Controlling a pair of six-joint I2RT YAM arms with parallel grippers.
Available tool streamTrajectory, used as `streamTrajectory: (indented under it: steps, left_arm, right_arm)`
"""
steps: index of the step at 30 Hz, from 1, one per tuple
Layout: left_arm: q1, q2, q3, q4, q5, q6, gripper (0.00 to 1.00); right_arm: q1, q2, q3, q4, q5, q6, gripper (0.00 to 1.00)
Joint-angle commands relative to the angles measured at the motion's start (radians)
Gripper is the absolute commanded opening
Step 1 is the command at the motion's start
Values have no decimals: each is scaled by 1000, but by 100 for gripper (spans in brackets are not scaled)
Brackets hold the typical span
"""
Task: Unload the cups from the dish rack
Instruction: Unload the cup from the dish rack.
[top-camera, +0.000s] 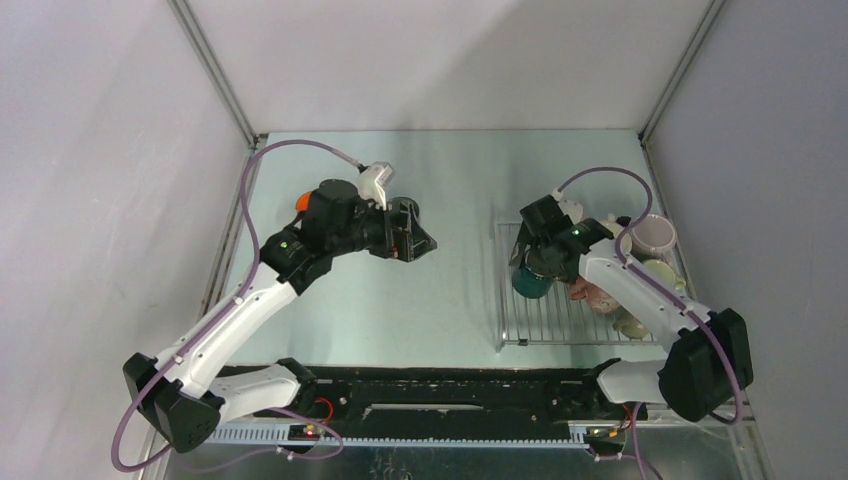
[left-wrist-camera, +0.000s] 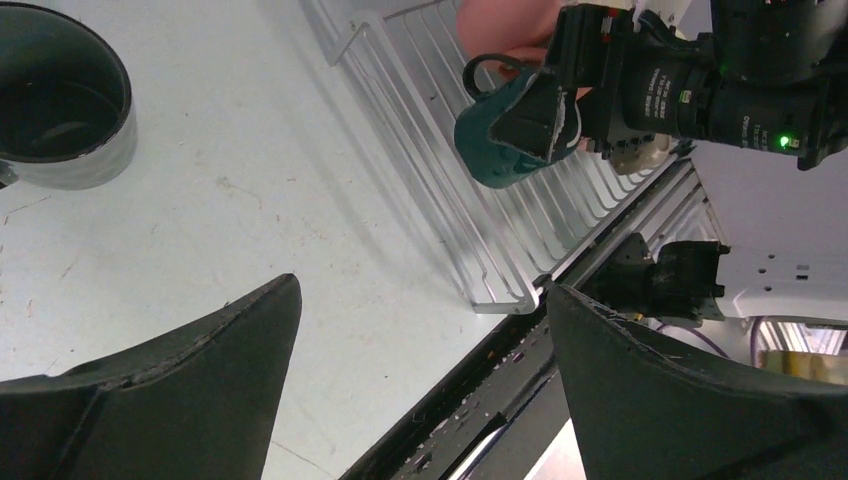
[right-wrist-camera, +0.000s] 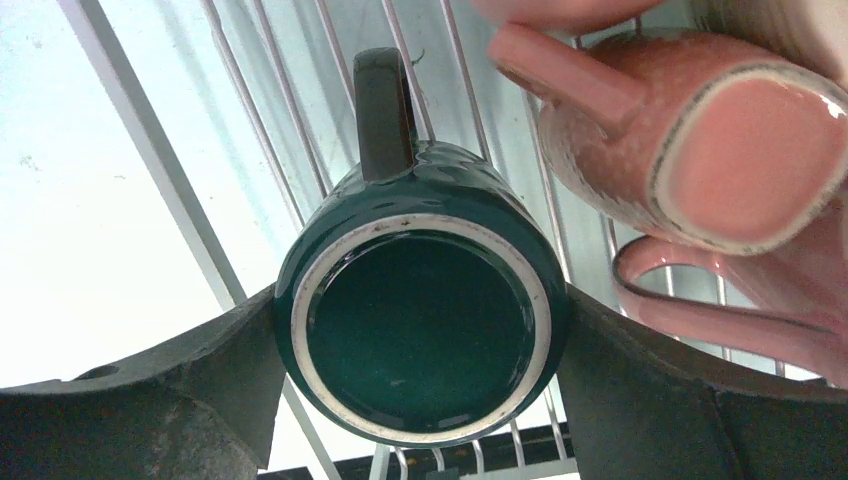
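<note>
Now the right tool (right-wrist-camera: 420, 305) is pinching the teal mug (right-wrist-camera: 420, 345) on the rack (right-wrist-camera: 153, 150); next it is likely needing a straight lift.

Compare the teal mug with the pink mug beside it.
The teal mug is dark and glossy; the pink mug is pale and speckled. The teal mug sits between the right gripper's fingers; the pink mug is ungripped. Both have handles and show their bases, over the dish rack.

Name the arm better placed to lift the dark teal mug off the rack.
Right. Its tool has a finger against each side of the dark teal mug on the dish rack. The left tool hangs open over the table, away from the rack.
</note>
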Motion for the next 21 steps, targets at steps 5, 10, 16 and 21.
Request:
streamTrajectory:
  steps: [5, 10, 16, 21]
  left_arm:
    - [-7, -4, -31, 101, 64, -64, 100]
    - [-8, 0, -49, 158, 90, -106, 100]
    - [-7, 13, -96, 289, 144, -185, 100]
    - [-8, 38, -149, 460, 204, -277, 100]
  right_arm:
    - [3, -148, 66, -41, -23, -6, 20]
    - [5, -188, 97, -55, -57, -29, 19]
    - [5, -235, 150, -76, -110, -62, 17]
    - [4, -263, 205, -81, -174, -97, 16]
